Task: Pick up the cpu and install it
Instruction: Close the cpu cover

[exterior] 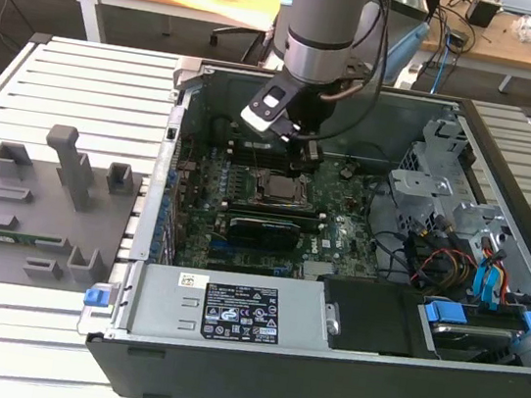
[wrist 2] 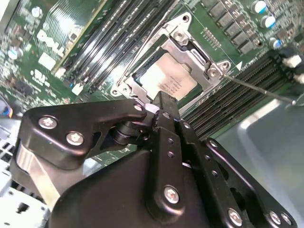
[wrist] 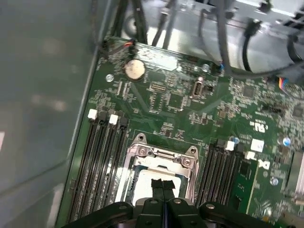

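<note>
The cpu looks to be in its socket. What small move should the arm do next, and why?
Probably lift the gripper straight up a little. The cpu lies flat inside the socket frame, and the fingers are shut together over its edge, holding nothing.

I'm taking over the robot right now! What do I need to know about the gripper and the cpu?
Gripper: shut, fingertips together, nothing held, poised right over the socket. I cannot tell whether it touches the chip.
Cpu: lying flat inside the socket frame on the motherboard, not in the gripper.
Done: the chip sits in its socket.
Left: unsure. I cannot tell if it is fully seated or if the frame is latched.
</note>
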Robot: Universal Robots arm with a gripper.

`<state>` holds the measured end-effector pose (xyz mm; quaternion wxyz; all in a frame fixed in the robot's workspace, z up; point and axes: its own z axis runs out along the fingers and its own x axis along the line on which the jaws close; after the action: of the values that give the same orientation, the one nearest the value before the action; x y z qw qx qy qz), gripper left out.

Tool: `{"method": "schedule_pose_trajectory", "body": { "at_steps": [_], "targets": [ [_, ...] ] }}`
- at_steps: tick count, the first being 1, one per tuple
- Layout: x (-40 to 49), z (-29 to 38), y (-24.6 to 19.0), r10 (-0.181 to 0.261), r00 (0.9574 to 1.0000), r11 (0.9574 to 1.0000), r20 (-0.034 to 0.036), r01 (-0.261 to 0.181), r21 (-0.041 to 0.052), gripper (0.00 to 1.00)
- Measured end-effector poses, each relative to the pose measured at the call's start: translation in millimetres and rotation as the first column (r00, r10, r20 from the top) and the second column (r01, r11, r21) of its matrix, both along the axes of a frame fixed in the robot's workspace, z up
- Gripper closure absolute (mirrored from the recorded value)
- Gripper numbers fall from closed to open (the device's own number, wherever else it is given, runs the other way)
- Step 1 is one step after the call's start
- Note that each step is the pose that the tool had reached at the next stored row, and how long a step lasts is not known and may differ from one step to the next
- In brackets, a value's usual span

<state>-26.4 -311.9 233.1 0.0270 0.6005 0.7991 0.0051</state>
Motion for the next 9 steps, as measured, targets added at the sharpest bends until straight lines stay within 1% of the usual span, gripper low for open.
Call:
{"method": "schedule_pose_trajectory", "body": {
  "at_steps": [1,2,4,6,8,9],
  "targets": [
    [0.0,-0.1,0.0,0.033,0.9994,0.9994,0.0,-0.033,-0.0004,0.89],
    [0.0,-0.1,0.0,0.078,0.997,0.997,0.0,-0.078,-0.001,0.89],
    [0.0,-0.2,0.0,0.117,0.9931,0.9931,0.0,-0.117,-0.0013,0.89],
    [0.0,-0.2,0.0,0.162,0.9869,0.9869,0.0,-0.162,-0.0013,0.89],
    [0.0,-0.2,0.0,0.239,0.971,0.971,-0.0003,-0.239,-0.0024,0.89],
    [0.0,-0.3,0.0,0.266,0.9638,0.9638,-0.0004,-0.266,-0.003,0.89]
  ]
}}
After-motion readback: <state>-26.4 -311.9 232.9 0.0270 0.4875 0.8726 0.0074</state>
